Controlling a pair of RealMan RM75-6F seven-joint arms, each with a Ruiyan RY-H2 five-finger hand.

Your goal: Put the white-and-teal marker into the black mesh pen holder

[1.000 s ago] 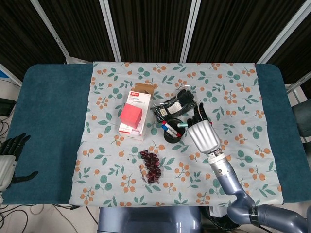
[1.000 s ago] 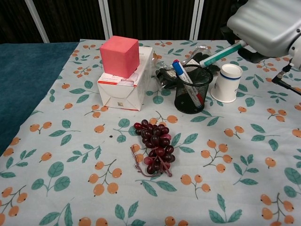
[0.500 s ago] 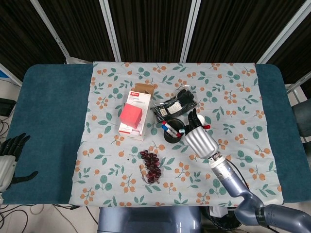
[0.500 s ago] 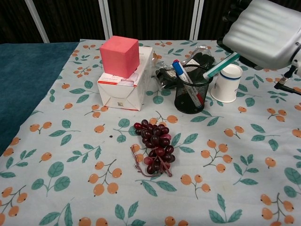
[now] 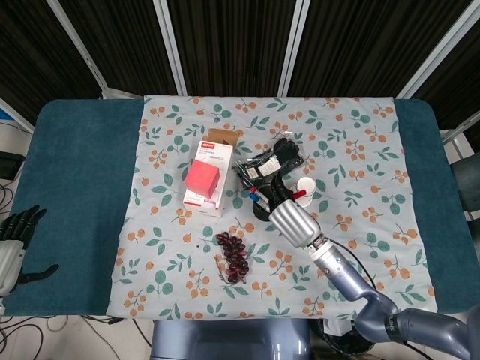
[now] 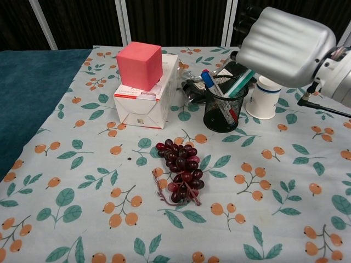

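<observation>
Nearest the robot, a bunch of dark grapes (image 6: 181,171) lies on the patterned cloth (image 6: 82,181), apart from everything else. Behind it stands the black mesh pen holder (image 6: 224,111), already containing a blue-capped marker (image 6: 210,83). The right hand (image 6: 285,45) hangs just above and right of the holder, gripping the white-and-teal marker (image 6: 237,85); the marker is tilted, its lower end at or just inside the holder's rim, its upper end hidden under the palm. A white cup (image 6: 264,97) stands just beside the holder on the right. Further left, a pink cube (image 6: 140,64) rests on a white carton (image 6: 147,94). Behind the holder lies a dark bundle in clear wrap (image 5: 268,163).

The marker is judged light, rigid and smooth-barrelled, so it may slide in the fingers; hold it mid-barrel or near the upper end, leaving the lower end free to enter. The holder looks light and could tip if pushed sideways.

The left hand (image 5: 13,244) hovers well above the table's edge, holding nothing, fingers apart
</observation>
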